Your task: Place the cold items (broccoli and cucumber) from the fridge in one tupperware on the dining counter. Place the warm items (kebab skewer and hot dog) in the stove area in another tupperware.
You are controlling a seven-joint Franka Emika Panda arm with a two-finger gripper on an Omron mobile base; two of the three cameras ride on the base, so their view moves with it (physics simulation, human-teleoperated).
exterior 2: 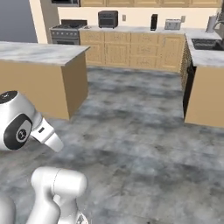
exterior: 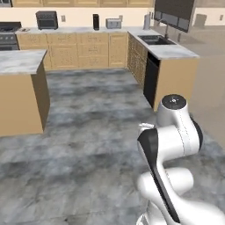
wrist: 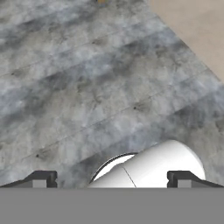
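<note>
**Arm folded over open floor, jaws spread wide and empty.**

In the hand view we see the gripper aimed down at the grey marbled floor, its two dark fingertips standing far apart at the bottom edge with nothing between them. In the base views we see the arm folded close above the base, in the open middle of the kitchen. An island counter with a marble top stands ahead to the left; a counter with a sink and a dark dishwasher front runs ahead to the right. Along the back wall we identify a stove, a toaster oven and a toaster. We cannot make out the broccoli, cucumber, kebab skewer, hot dog or either tupperware from here.
</note>
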